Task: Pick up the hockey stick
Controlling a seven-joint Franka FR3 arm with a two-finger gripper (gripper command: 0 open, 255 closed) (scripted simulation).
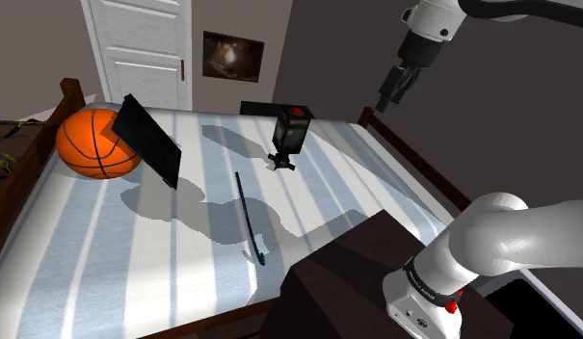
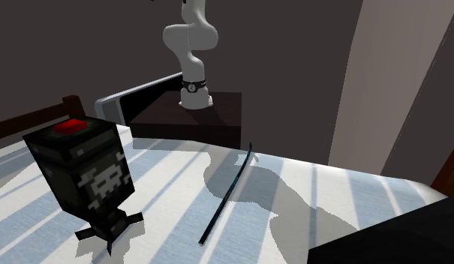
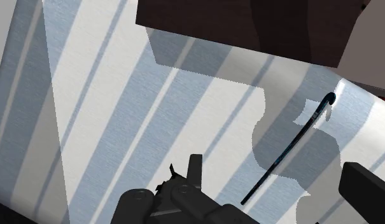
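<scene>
Basketball [image 1: 98,143] at the shoulder view's left on the striped bed [image 1: 87,252], a tilted black panel [image 1: 149,142] just beside it. Hockey stick [image 1: 249,217], thin and dark, lies flat mid-bed, hooked end toward the stand [image 1: 347,279]; right of it a black box [image 1: 290,130] with red top and white pixel skull [image 2: 105,180]. Gripper [image 1: 393,91] hangs high above the bed's right side; open or closed, cannot tell.

- The room looked dim to me: the dark brownish walls [image 1: 323,48] sat unlit, while the blue-and-white striped bedcover [image 1: 106,250] caught bright light.
- Hard-edged grey shadows crossed it, one falling over the thin dark hockey stick [image 1: 249,217].
- In the wrist view I saw their edges jagged.
</scene>
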